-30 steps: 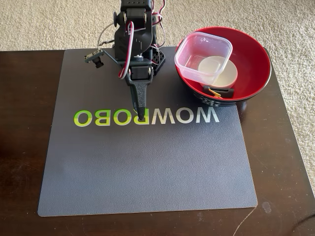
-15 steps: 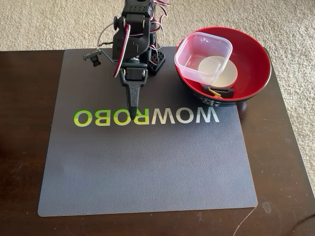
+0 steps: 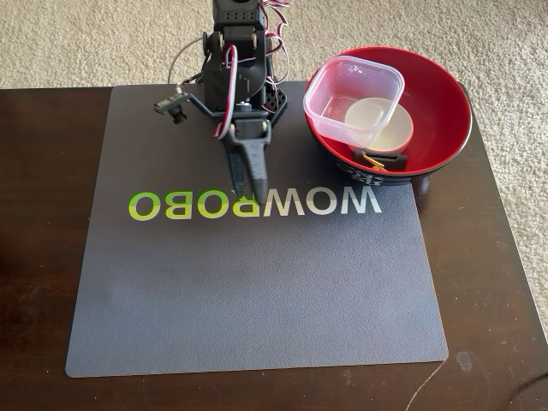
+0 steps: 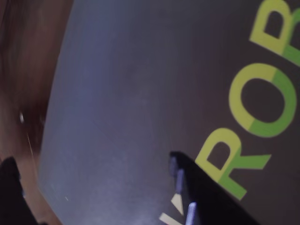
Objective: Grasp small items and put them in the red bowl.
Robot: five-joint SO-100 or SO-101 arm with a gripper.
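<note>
We see a dark wooden table (image 3: 34, 257) carrying a grey mat (image 3: 257, 300) lettered WOWROBO. Beneath the pincer (image 3: 248, 195) lies that mat; to the pincer's right in the fixed view, the red bowl (image 3: 445, 111) rests on the mat's far corner.

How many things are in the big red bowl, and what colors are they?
Clear: 1, the container.
White: 1, the dish.
Yellow: 1, the clips.
Black: 1, the rubbery piece.
Total: 4 things in the bowl.
</note>
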